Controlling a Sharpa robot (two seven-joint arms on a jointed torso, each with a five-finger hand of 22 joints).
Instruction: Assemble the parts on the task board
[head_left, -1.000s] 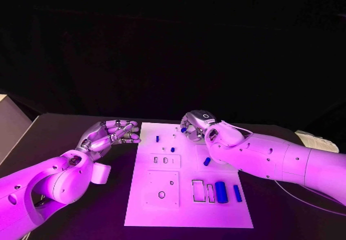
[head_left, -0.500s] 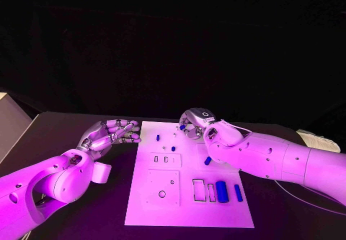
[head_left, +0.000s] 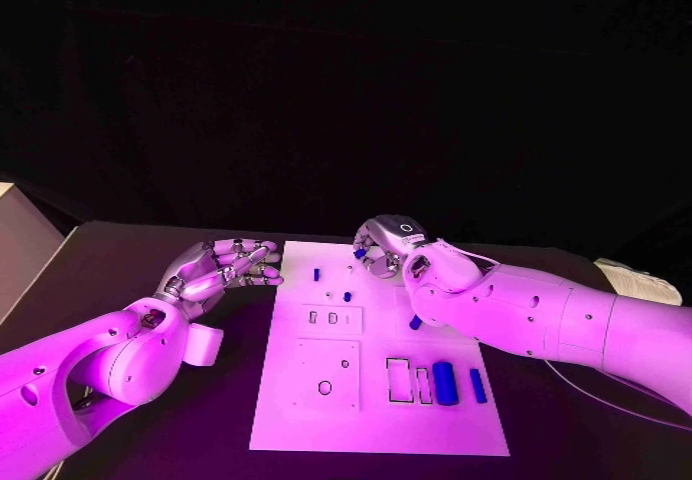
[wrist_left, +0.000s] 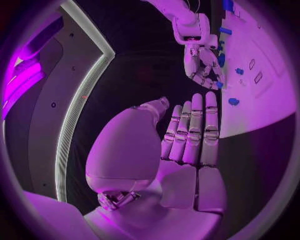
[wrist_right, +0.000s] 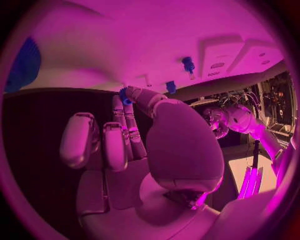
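Note:
The white task board (head_left: 375, 420) lies mid-table. Over its far edge my right hand (head_left: 384, 246) pinches a small blue part (wrist_right: 125, 95) between thumb and a fingertip; the same part (head_left: 361, 254) peeks out under the fingers. My left hand (head_left: 224, 268) hovers by the board's far left corner, fingers straight and side by side (wrist_left: 192, 135), holding nothing. Small blue parts stand on the board (head_left: 316, 273) (head_left: 346, 295), another (head_left: 415, 322) lies beside my right forearm, and two long blue parts (head_left: 444, 383) (head_left: 476, 385) lie near the right edge.
Pale plates with slots and holes (head_left: 326, 375) (head_left: 398, 380) sit on the board. A beige box (head_left: 18, 250) stands at the table's left edge, and a pale object (head_left: 635, 281) lies at the far right.
My right hand has shifted slightly left along the board's far edge with the small blue part. The left hand has stayed put.

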